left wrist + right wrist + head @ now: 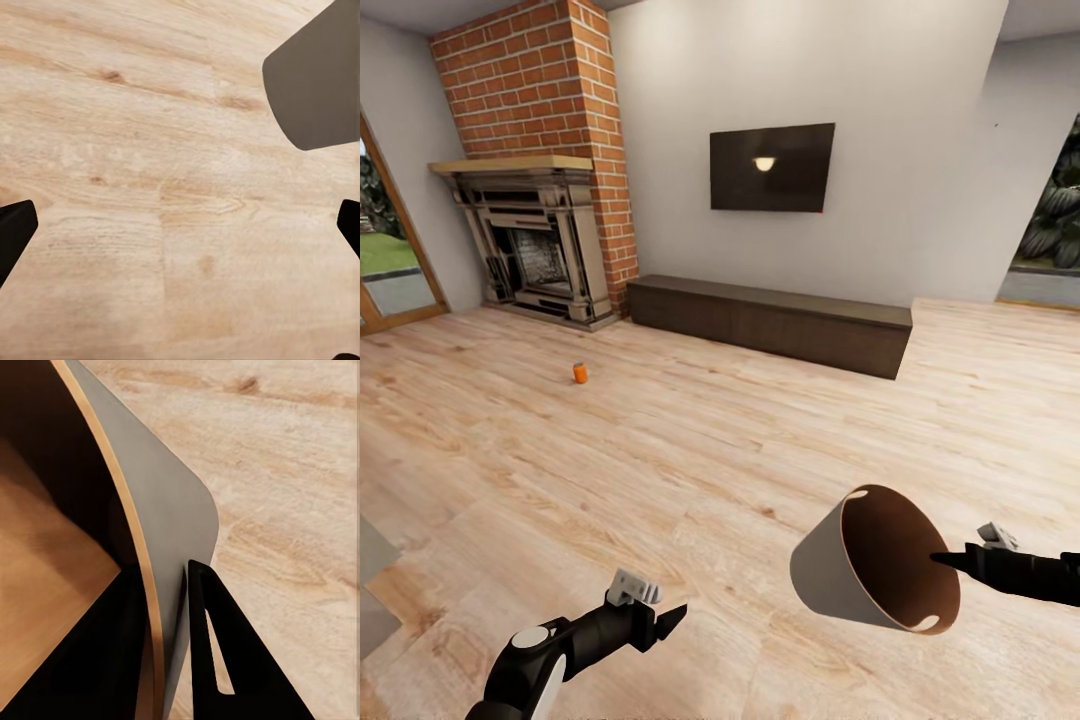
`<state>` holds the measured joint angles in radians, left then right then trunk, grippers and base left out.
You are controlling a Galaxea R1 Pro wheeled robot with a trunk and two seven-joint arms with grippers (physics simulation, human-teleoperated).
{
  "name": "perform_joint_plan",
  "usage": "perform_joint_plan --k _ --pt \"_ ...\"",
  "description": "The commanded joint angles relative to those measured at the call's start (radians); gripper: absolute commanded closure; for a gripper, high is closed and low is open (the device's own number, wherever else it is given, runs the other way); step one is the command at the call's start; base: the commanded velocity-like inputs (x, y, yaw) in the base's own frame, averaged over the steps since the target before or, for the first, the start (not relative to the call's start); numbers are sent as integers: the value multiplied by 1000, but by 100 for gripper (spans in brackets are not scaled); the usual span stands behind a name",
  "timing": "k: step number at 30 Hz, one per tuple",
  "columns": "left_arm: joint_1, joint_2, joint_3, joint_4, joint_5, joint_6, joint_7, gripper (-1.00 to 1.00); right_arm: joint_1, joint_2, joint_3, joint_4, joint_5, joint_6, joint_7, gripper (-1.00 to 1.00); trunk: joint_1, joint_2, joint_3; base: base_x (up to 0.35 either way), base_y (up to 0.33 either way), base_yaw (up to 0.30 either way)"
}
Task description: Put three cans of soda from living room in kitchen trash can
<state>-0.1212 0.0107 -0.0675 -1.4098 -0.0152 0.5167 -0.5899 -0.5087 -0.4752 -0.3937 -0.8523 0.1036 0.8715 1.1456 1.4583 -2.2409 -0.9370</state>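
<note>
1. Soda can (580,373), an orange one, stands upright on the light wood plank floor (690,450) in the head view. It is out in front of the fireplace (540,250) and well apart from both arms.
2. The tash can (830,570) is held up off the floor at the right of the head view. It is tipped on its side, so its open mouth faces the camera and shows a brown inside. Its outer wall looks grey.
3. The right gripper (960,562) reaches the bin at the rim, with one dark fingertip lying across the mouth.
4. The right wrist view makes the grip plain. The bin's wall (176,525) runs between the two dark fingers (240,660), one inside and one outside, closed narrowly on the thin rim.
5. The left gripper (660,620) hangs low over the floor at the lower left of the head view, holding nothing.
6. In the left wrist view its two dark fingertips (15,232) sit at opposite edges, spread wide, with bare planks between them. A grey curved piece of the bin's wall (315,82) shows at one corner.
7. Along the far wall the head view shows a brick chimney (550,80), a long low dark bench (770,320) and a wall TV (772,166).
</note>
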Motion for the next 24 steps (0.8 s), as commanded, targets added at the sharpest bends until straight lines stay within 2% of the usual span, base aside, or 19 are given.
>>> perform_joint_plan --k 1,4,9,10,11,12,13,14,17,20,24 --pt "0 0 0 0 0 1 1 -100 -1 1 -1 -1 -20 15 2 100 0 0 -2 0 0 0" --pt "0 0 0 0 -1 1 5 -100 -1 3 -1 -1 -21 14 -31 100 0 0 -6 0 0 0" --pt "0 0 4 1 -2 2 7 -100 -1 13 -2 -7 -21 14 -175 100 0 0 -15 0 0 0" --pt "0 -1 4 1 -2 2 8 -100 -1 16 -3 -12 -21 14 -233 100 0 0 -16 0 0 0" --pt "0 -1 4 1 -2 2 8 -100 -1 19 -4 -38 -21 15 -322 100 0 0 -18 0 0 0" --pt "0 -1 4 1 -2 2 8 -100 -1 20 -5 -47 -20 15 -344 100 0 0 -20 0 0 0" --pt "0 -1 5 1 -2 2 8 -100 -1 33 -6 -76 -20 17 -409 100 0 0 -21 0 0 0" --pt "0 -1 5 1 -2 2 8 -100 -1 40 -6 -87 -20 18 -431 100 0 0 -23 0 0 0" --pt "0 -1 6 0 -2 2 8 -100 -1 93 -6 -156 -19 25 -568 100 0 0 -28 0 0 0" --pt "0 -1 6 0 -2 2 9 -100 -1 123 -7 -198 -19 35 -668 100 0 0 -33 0 0 0" --pt "0 -1 6 0 -2 2 9 -100 -1 138 -7 -226 -19 61 -722 100 0 0 -39 0 0 0"
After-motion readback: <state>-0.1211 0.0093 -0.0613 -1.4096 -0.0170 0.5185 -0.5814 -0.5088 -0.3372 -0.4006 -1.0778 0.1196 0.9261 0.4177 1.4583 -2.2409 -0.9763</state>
